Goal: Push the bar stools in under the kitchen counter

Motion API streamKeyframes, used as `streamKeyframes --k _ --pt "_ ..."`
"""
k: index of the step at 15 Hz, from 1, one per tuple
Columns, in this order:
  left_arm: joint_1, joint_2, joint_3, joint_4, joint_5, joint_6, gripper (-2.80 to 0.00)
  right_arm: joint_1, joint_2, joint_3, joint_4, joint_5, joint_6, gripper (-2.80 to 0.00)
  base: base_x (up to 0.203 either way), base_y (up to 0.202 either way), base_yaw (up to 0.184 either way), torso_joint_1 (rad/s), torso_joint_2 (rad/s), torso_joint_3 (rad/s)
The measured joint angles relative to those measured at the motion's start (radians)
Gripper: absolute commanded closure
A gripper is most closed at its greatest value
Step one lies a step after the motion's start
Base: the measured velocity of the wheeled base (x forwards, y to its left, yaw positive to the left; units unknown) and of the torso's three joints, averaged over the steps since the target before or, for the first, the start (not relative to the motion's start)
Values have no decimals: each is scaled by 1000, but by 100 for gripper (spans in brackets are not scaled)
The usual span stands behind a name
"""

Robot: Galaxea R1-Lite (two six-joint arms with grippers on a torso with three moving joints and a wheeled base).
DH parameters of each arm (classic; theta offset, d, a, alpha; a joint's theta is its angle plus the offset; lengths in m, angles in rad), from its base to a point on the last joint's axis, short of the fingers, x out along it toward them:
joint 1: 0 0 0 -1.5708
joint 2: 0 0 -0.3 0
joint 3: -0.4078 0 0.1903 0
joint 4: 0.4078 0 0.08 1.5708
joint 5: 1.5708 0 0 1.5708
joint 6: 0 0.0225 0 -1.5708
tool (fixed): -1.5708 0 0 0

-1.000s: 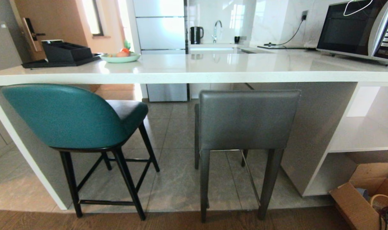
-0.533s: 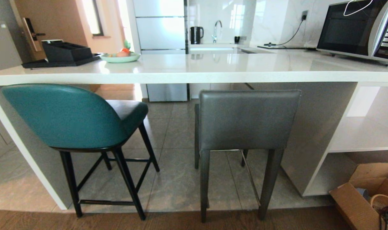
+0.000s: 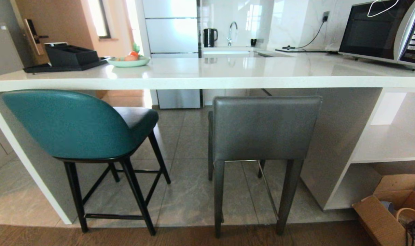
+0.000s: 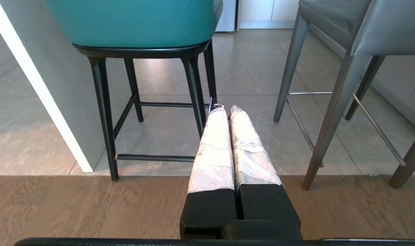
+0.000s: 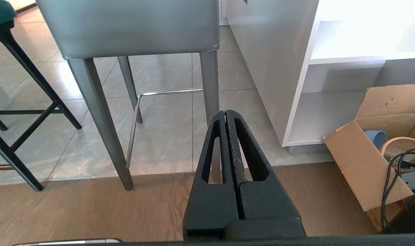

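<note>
My left hand [image 4: 227,108] hangs low in front of me, its two taped fingers [image 4: 212,147] pressed together and closed on nothing, pointing forward at the floor [image 4: 255,78] between the two stools. My right hand [image 5: 225,112] is held the same way, black fingers [image 5: 246,153] shut flat against each other with nothing between them, aimed just beside the grey stool's right rear leg. Neither hand touches a stool, and neither shows in the head view.

The teal stool [image 3: 74,126] stands on the left under the surface [image 3: 207,73], beside its white side panel; its rounded back faces me and its seat points away and a little to the right, black legs upright. The grey stool [image 3: 265,128] stands to its right, well apart, its boxy back square to me and seat pointing straight in under the surface, with its rear legs at the line where tile meets wood floor.

On the surface sit a microwave [image 3: 381,30] at the right, whose keypad writing is too small to read, a black tray [image 3: 65,58] and a plate of fruit [image 3: 128,60]. A cardboard box [image 5: 374,150] lies on the floor at the right
</note>
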Motion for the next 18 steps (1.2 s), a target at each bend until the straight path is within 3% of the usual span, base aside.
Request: streamKeyframes --k 18 --pt "0 0 0 0 0 0 0 0 0 0 -1 0 1 0 0 0 0 0 0 0"
